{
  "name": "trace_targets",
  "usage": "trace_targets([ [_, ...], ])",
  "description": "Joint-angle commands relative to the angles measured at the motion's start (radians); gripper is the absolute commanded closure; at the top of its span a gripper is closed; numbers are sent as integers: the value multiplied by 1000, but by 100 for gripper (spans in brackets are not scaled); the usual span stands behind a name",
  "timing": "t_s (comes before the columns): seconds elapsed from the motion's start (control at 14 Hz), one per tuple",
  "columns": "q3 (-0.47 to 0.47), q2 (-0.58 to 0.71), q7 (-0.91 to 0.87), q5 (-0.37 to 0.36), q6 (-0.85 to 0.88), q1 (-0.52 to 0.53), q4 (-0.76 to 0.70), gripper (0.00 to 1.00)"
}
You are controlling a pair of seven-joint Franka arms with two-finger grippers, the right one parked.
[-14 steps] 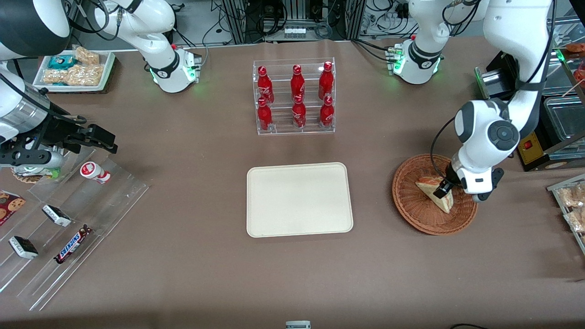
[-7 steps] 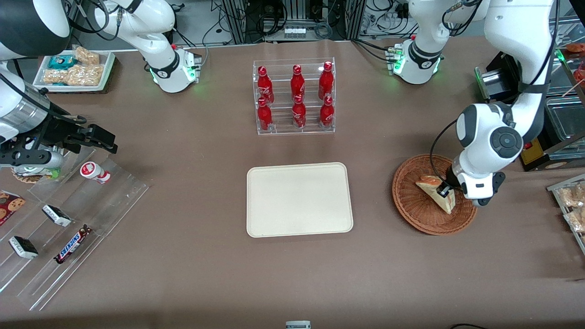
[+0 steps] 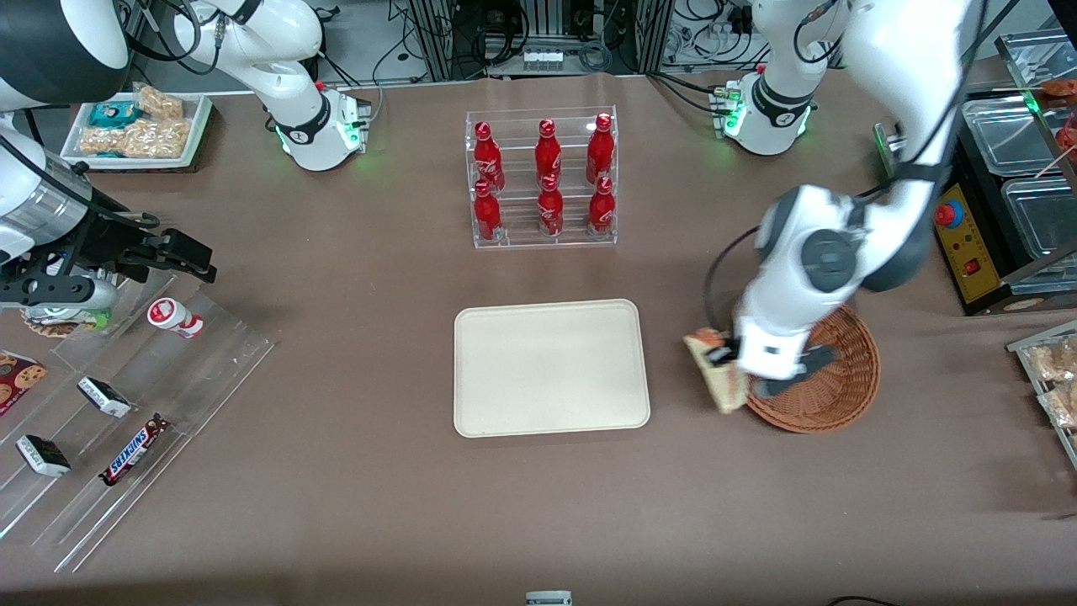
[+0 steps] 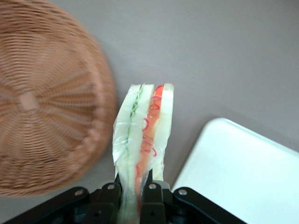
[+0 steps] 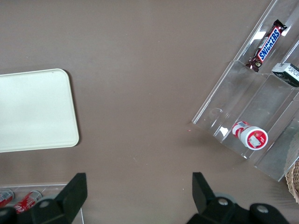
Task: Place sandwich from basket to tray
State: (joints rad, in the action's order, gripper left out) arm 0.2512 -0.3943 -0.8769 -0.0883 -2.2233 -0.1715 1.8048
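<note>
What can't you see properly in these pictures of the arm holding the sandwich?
- Front view: part of the basket is covered by the working arm.
- Front view: the sandwich is blurred, so its filling is unclear; the gripper covers its middle.
- Left wrist view: the sandwich's gripped end is hidden between the fingers, and the picture's edge cuts off most of the tray.

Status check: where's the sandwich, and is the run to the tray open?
Tool shut on sandwich, lifted. Sandwich is clear of the basket, over bare table between basket and tray. Tray empty, nothing in the way.
</note>
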Motion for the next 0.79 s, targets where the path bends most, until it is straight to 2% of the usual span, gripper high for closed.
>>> trace_targets([
  [0.0,-1,-165,-10,-53,14,-150,-195,99],
  [0.21,0,-291,-111,-148,14,-259,-339,99],
  [0.36,-1,-348,-122,-185,14,-330,-393,100],
  [0.57,-1,-385,-148,-203,-10,-378,-401,99],
  [0.71,-1,-417,-213,-257,-51,-391,-392,98],
])
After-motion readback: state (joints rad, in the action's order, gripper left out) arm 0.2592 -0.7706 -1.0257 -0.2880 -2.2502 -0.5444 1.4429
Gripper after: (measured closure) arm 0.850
